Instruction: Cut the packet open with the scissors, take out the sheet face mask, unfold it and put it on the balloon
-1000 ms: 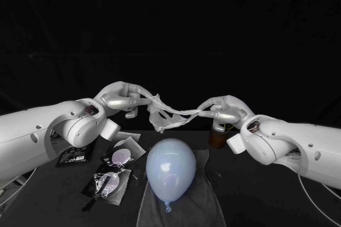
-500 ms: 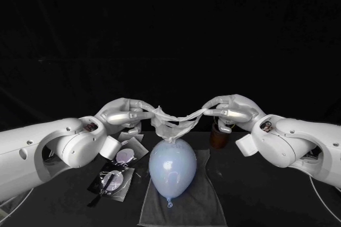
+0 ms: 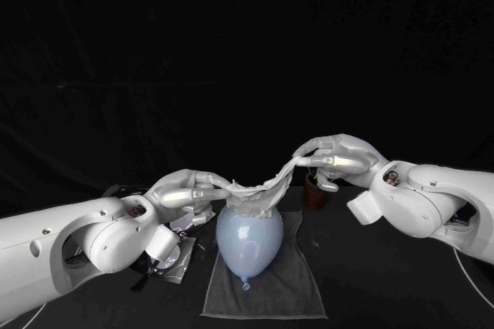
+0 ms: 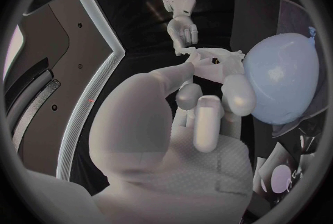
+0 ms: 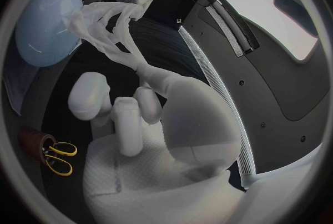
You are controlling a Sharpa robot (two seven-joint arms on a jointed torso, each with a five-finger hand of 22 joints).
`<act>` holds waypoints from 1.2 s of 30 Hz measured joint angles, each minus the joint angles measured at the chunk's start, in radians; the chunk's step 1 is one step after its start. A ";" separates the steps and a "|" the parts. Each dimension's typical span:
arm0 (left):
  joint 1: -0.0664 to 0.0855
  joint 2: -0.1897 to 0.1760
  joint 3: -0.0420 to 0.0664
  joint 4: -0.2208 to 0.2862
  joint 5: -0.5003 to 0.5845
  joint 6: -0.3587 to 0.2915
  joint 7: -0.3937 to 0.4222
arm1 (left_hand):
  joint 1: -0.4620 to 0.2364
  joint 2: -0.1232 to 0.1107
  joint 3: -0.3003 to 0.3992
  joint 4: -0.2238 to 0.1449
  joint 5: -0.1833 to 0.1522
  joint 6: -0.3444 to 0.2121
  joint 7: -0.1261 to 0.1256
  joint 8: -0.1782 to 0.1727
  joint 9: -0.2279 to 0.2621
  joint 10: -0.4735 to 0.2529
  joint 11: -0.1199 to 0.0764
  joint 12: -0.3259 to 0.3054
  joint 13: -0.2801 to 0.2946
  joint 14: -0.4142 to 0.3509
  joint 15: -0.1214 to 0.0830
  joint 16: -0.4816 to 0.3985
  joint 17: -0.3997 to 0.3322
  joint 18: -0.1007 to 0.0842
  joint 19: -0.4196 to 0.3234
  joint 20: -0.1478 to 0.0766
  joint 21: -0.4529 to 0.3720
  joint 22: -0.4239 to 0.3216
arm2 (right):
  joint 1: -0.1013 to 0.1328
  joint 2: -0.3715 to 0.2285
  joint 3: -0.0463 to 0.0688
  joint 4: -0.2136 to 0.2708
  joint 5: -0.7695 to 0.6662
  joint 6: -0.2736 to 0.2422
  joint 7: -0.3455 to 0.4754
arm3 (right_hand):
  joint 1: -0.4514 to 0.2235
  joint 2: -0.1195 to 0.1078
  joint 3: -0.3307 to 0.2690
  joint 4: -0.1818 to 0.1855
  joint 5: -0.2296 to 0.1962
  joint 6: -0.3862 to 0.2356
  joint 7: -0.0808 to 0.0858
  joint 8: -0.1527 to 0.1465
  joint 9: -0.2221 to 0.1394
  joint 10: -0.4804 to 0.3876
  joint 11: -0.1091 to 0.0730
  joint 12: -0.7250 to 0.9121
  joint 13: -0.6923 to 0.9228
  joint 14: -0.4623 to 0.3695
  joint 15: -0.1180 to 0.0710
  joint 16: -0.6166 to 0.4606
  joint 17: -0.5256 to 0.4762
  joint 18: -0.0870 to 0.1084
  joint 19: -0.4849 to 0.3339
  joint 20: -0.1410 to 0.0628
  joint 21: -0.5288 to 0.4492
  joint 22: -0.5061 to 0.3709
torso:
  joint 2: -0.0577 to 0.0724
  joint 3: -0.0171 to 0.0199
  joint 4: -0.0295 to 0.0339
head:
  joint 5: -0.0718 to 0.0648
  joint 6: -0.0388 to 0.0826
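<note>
Fingers (image 3: 200, 195): left hand (image 3: 185, 195) and right hand (image 3: 335, 158) each pinch one edge of the sheet mask (image 3: 270, 183)
Mask: strung between them, bunched, its low fold touching the far end of the balloon (image 3: 249, 240)
Balloon: lying on a grey cloth (image 3: 273, 300) on the tabletop (image 3: 391, 286)
Change: a second ago the mask hung clear above; left hand has moved toward the near side
Finding: laying-on begun, spreading judged outstanding
</note>
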 measured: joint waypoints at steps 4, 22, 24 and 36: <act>-0.031 -0.003 -0.008 0.008 0.007 0.020 -0.002 | 0.000 0.000 0.000 0.000 0.000 0.000 0.000 0.004 0.000 0.001 -0.001 0.000 0.000 0.000 0.000 -0.001 0.000 0.000 0.000 0.000 0.000 0.000 | 0.000 -0.023 -0.003 0.016 -0.001 0.032 -0.015 | 0.000 0.000 0.000 0.000 -0.001 -0.002 -0.001 0.004 0.000 0.000 0.000 0.000 0.000 0.000 0.000 0.000 0.000 0.000 0.000 0.000 0.000 0.000 | -0.004 -0.0011 0.0017 | -0.005 -0.011; -0.088 -0.010 -0.021 0.023 0.000 0.174 -0.036 | -0.004 -0.004 0.000 0.000 0.000 -0.002 -0.002 0.004 0.000 0.001 -0.001 0.000 0.000 0.000 0.000 0.001 0.000 0.000 0.000 0.000 0.000 0.000 | 0.002 -0.116 -0.034 0.094 -0.038 0.253 -0.097 | -0.003 -0.005 0.000 0.000 -0.002 0.001 0.001 0.004 0.000 0.000 0.000 0.000 0.006 0.000 0.000 0.002 0.001 0.000 0.000 0.000 -0.004 0.000 | -0.005 -0.0068 0.0089 | -0.019 -0.045; -0.092 -0.011 -0.022 0.023 -0.010 0.193 -0.043 | -0.004 -0.004 0.000 0.000 0.000 -0.004 -0.004 0.004 0.001 0.001 -0.001 0.000 0.000 0.000 0.000 0.001 0.000 0.000 0.000 0.000 0.000 0.000 | 0.002 -0.118 -0.039 0.099 -0.045 0.274 -0.107 | -0.003 -0.005 -0.001 -0.001 -0.002 0.001 0.001 0.004 0.000 0.000 0.000 0.000 0.006 0.000 0.000 0.002 0.001 0.000 0.000 0.000 -0.004 0.000 | -0.003 -0.0069 0.0088 | -0.019 -0.050; -0.109 -0.028 -0.023 0.001 -0.161 0.235 -0.079 | -0.007 -0.001 0.000 0.000 0.000 -0.001 -0.001 0.003 0.004 0.001 -0.001 0.000 -0.001 0.000 0.000 0.001 0.000 0.000 0.000 0.000 -0.001 0.000 | -0.031 -0.055 -0.054 0.045 -0.082 0.239 -0.132 | -0.003 -0.005 -0.001 -0.001 -0.002 0.000 0.001 0.002 0.000 0.000 0.000 0.000 0.006 0.000 0.000 0.000 0.000 0.000 0.000 0.000 -0.004 0.000 | 0.011 -0.0090 0.0119 | -0.025 -0.078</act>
